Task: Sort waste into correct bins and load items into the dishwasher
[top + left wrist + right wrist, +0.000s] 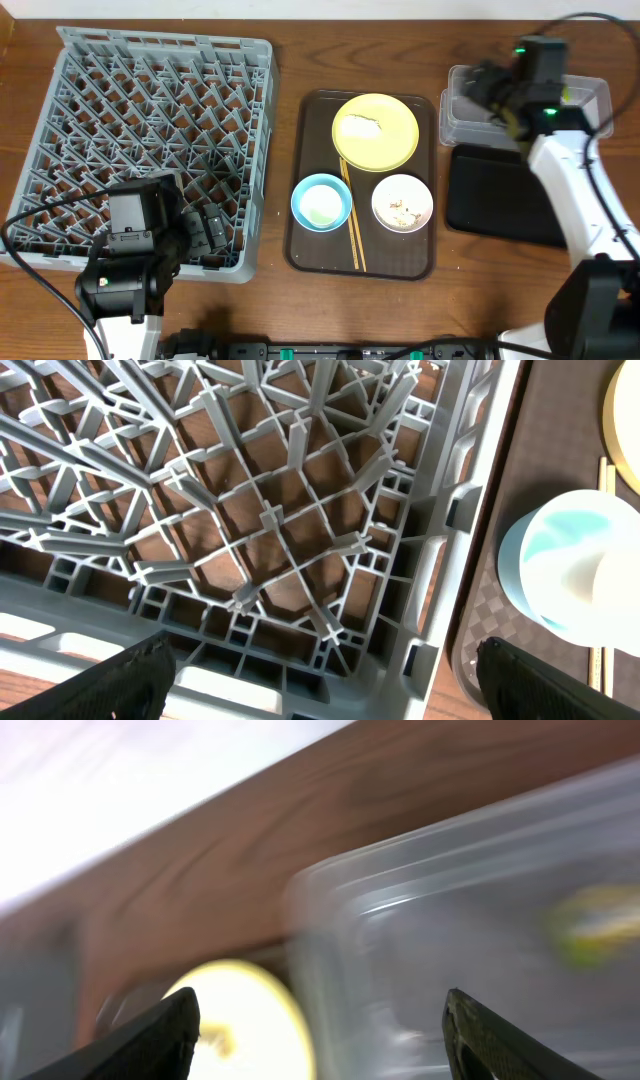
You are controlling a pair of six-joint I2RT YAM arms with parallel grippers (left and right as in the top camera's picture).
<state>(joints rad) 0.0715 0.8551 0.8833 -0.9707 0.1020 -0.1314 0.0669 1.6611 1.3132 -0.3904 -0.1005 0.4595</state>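
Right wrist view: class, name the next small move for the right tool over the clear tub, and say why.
Probably lift the right tool away from the clear tub and swing towards the brown tray. Its fingers stand wide apart with nothing between them, a blurred green-yellow wrapper seems to lie in the tub, and the white bowl holds crumbs to sort.
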